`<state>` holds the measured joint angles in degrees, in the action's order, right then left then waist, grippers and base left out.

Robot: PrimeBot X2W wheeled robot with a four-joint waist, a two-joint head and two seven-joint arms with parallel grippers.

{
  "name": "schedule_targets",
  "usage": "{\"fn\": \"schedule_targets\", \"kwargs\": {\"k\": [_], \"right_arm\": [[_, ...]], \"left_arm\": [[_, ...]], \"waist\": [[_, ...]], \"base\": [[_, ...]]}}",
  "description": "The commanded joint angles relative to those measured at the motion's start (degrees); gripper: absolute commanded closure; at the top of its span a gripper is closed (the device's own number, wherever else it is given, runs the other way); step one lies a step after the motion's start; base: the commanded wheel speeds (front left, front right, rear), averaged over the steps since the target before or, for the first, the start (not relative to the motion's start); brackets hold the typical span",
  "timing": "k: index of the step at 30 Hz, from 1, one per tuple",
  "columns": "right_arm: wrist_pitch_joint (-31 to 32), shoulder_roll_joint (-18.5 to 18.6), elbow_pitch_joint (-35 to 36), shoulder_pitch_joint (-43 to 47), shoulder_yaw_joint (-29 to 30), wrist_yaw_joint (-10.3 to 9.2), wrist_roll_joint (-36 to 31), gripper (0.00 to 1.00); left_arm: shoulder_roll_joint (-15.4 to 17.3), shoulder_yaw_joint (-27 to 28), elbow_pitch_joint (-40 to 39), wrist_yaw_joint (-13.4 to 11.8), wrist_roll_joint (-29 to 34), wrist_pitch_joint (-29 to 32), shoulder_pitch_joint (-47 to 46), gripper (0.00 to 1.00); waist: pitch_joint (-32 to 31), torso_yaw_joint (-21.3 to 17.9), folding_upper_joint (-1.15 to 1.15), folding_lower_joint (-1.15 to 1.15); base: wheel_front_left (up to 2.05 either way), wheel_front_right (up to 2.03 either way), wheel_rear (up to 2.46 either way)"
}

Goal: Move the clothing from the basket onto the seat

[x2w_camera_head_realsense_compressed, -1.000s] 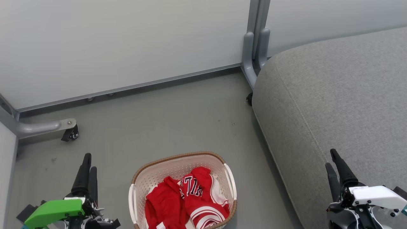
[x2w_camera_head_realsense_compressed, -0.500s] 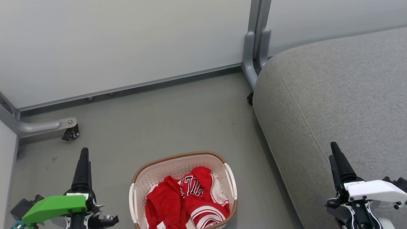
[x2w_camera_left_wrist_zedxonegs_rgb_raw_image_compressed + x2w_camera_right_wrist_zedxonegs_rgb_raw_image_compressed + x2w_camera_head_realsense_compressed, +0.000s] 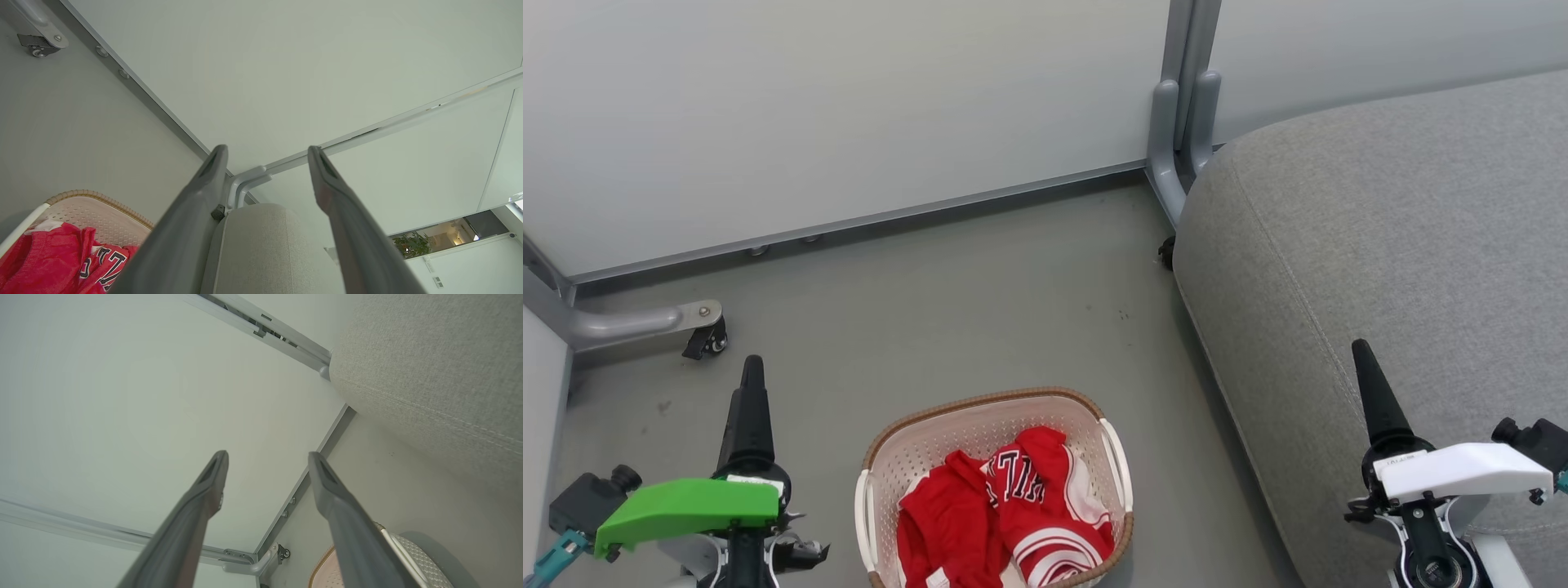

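Head view: left gripper (image 3: pixel 752 365) at 8 o'clock and right gripper (image 3: pixel 1361 349) at 4 o'clock each read as a single dark spike, so the finger gap is unreadable there. Both wrist views show it: two fingers set apart on each arm, nothing between them, both in free air.

Left wrist view adds a lit room with a potted plant (image 3: pixel 410 245) at 4 o'clock, past the pale partition (image 3: pixel 849 106). Right wrist view gives the seat's stitched seam close up at 2 o'clock and the basket rim at 5 o'clock.

Containers: one basket (image 3: pixel 980 402) on the grey floor (image 3: pixel 947 302), 6 o'clock in head view, between the grippers and just beside the seat (image 3: pixel 1405 229). All the clothing is inside it, crumpled: jersey (image 3: pixel 1045 523) on the 3 o'clock side, shorts (image 3: pixel 943 514) on the 9 o'clock side, touching. The seat is at 3 o'clock, with the right gripper above its near edge.

Counts: 2 garments, 1 basket, 1 seat, 2 grippers, 2 castors (image 3: pixel 707 343).
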<state>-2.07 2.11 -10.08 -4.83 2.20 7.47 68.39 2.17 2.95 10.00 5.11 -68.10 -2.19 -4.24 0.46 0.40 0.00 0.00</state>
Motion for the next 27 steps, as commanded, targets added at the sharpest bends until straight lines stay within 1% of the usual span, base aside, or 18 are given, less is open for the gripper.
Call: {"fn": "schedule_targets", "kwargs": {"k": [1, 7, 14, 25, 27], "right_arm": [[-0.67, 0.43, 1.2, -1.61, -0.47, 0.01, -2.11, 0.0], [-1.88, 0.48, 1.75, -1.71, -1.82, 0.01, -8.2, 0.0], [-3.21, 0.53, 2.1, -1.73, -2.66, 0.02, -13.56, 0.0], [-5.05, 0.6, 2.7, -1.51, -3.48, 0.02, -21.22, 0.0], [-5.39, 0.61, 3.14, -1.62, -3.61, 0.02, -23.83, 0.0]], "left_arm": [[0.42, -0.41, -1.32, -0.31, 2.28, -0.54, -1.88, 0.0], [0.47, -2.05, -2.28, -1.21, 9.39, -1.76, -1.96, 0.0], [0.51, -3.82, -2.6, -2.16, 17.47, -3.07, -1.89, 0.0], [0.59, -5.42, -2.72, -3.23, 26.86, -4.96, -1.43, 0.0], [0.6, -5.82, -2.54, -3.29, 29.22, -5.24, -1.37, 0.0]], "waist": [[0.0, 0.01, 0.0, 0.0], [0.05, 0.14, 0.0, 0.0], [0.02, 0.34, 0.0, 0.0], [-0.17, 0.69, 0.0, 0.0], [-0.18, 0.75, 0.0, 0.0]], "base": [[0.0, 0.0, 0.0], [0.0, 0.0, 0.0], [0.0, 0.0, 0.0], [0.0, 0.0, 0.0], [0.0, 0.0, 0.0]]}}
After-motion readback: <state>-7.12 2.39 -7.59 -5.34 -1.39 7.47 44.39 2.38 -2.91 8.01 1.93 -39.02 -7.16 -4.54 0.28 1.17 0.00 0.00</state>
